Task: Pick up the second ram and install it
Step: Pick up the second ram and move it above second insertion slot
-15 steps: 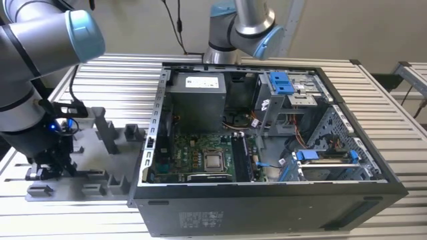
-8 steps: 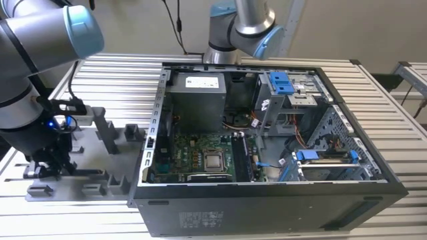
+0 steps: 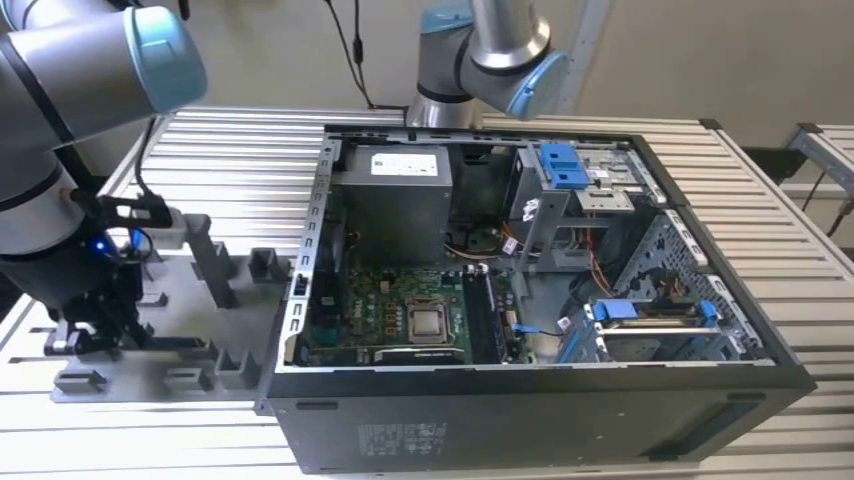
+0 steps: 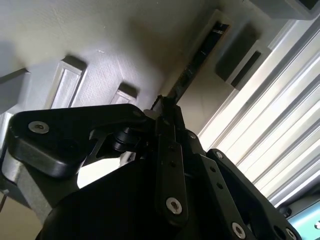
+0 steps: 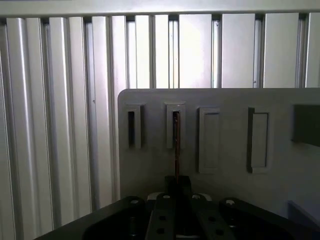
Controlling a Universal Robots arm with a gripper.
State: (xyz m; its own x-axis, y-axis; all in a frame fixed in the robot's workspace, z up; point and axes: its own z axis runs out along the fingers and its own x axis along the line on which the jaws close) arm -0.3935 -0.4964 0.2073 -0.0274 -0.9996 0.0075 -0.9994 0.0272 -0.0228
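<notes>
pincer (image 5: pixel 177 182) | clamped on second ram (image 5: pixel 176 142) | edge-up in grey fixture (image 5: pixel 230 100)

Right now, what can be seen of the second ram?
The second ram is a thin, flat, dark stick, seen edge-on in both wrist views, with a brownish edge. It stands on edge in a narrow slot of the grey fixture. Its near end is clamped in the gripper.
</notes>
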